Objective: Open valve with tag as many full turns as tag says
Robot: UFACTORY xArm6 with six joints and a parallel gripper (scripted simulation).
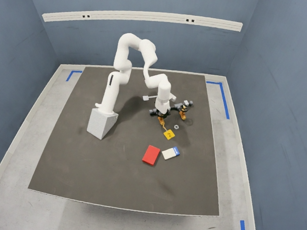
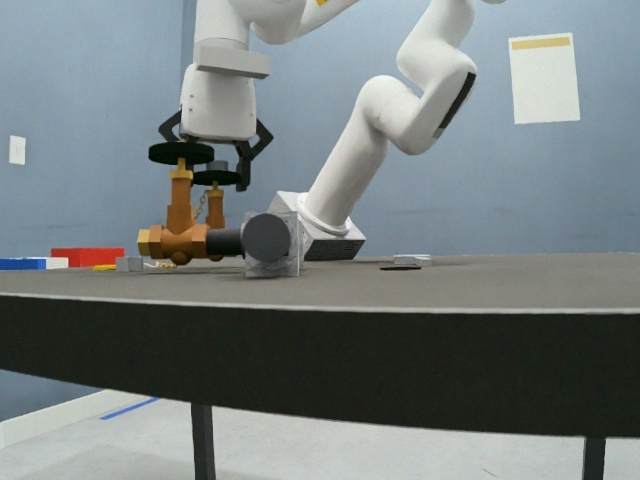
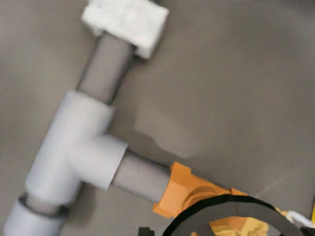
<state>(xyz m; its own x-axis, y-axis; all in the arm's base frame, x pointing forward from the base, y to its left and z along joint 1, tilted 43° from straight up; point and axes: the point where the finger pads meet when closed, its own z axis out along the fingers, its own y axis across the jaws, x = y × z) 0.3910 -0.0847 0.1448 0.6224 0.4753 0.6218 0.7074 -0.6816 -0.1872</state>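
Observation:
Two orange valves with black handwheels stand on a grey pipe manifold [image 1: 173,106]. The left valve [image 1: 161,120] has a gold chain running to a yellow tag [image 1: 169,134] that reads "2". My gripper [image 1: 162,114] points straight down over this valve and is shut on its handwheel [image 2: 216,177]. In the side view the gripper [image 2: 217,180] holds the farther, chained valve's wheel, behind the nearer valve's handwheel [image 2: 180,153]. The other valve [image 1: 183,111] stands free to the right. The wrist view shows the wheel's rim [image 3: 231,216], the orange body [image 3: 194,194] and the grey tee [image 3: 74,152].
A grey nut [image 1: 176,126] lies on the mat next to the tag. A red block [image 1: 150,155] and a white block with a blue end [image 1: 170,153] lie nearer the front. The arm's base [image 1: 101,122] stands to the left.

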